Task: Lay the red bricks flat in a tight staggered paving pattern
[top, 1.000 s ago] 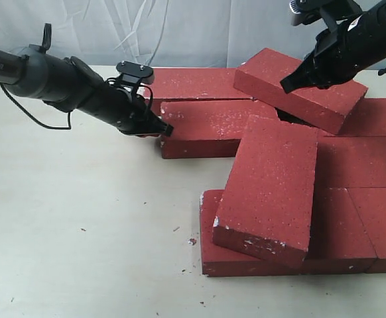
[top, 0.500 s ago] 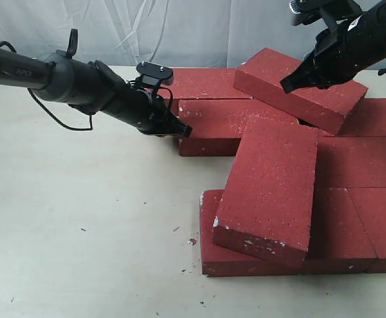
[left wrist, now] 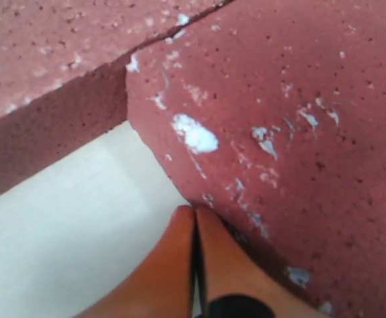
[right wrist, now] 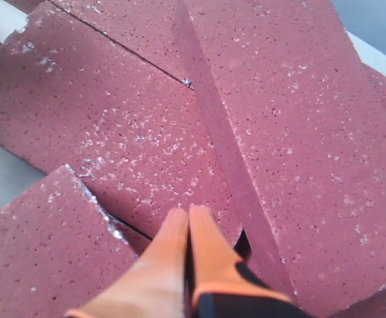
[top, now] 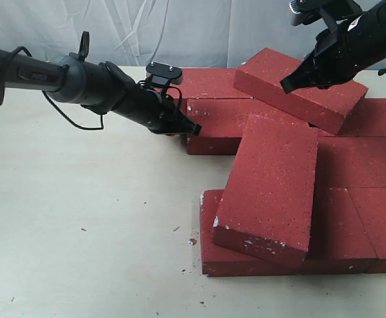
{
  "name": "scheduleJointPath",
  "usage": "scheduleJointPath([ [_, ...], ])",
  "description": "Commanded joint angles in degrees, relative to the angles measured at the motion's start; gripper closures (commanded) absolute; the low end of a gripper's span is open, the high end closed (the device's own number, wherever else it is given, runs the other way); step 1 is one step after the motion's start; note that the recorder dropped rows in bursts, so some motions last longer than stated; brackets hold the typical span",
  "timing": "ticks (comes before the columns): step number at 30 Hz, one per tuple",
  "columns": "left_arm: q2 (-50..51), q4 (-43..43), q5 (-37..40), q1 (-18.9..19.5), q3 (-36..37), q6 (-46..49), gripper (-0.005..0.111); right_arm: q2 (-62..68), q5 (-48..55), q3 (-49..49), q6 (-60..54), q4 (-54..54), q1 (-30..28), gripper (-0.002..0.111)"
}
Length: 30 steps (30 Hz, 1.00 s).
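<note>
1. We see the red bricks, flat rectangular dark-red paving blocks with a rough grainy face, white specks and chipped whitish edges, gathered on the right half of the pale cream surface
2. Most lie flat: a back brick near the white backdrop, a middle brick just in front of it, and front bricks butted side by side with thin seams between them
3. Two are not flat: a leaning brick lies aslant across the middle and front rows with a white chip at its near corner, and an upper tilted brick rests askew on the bricks at the back right
4. The left gripper reaches in low from the left; its orange jaws are pressed together, and their tip sits at the chipped end corner of the middle brick, down at the surface
5. The right gripper hangs over the upper tilted brick; its jaws are likewise pressed together and hold nothing, and we cannot tell whether they touch the brick
</note>
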Motion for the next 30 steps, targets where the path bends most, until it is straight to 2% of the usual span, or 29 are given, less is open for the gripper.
scheduleJointPath([
  [1,1.3,-1.6,1.7,-2.0,-0.9,-0.1,0.107,-0.4,-0.6,0.4,0.0,0.0,-0.3,0.109],
  [18,1.3,-1.7,1.0,-4.7,-2.1,-0.1,0.107,-0.4,-0.6,0.4,0.0,0.2,-0.3,0.109],
  [21,1.3,0.6,1.2,-4.7,-2.1,-0.1,0.107,-0.4,-0.6,0.4,0.0,0.2,-0.3,0.109],
  [30,0.6,2.8,2.2,-0.5,-2.1,-0.2,0.107,-0.4,-1.0,0.4,0.0,1.0,-0.3,0.109],
])
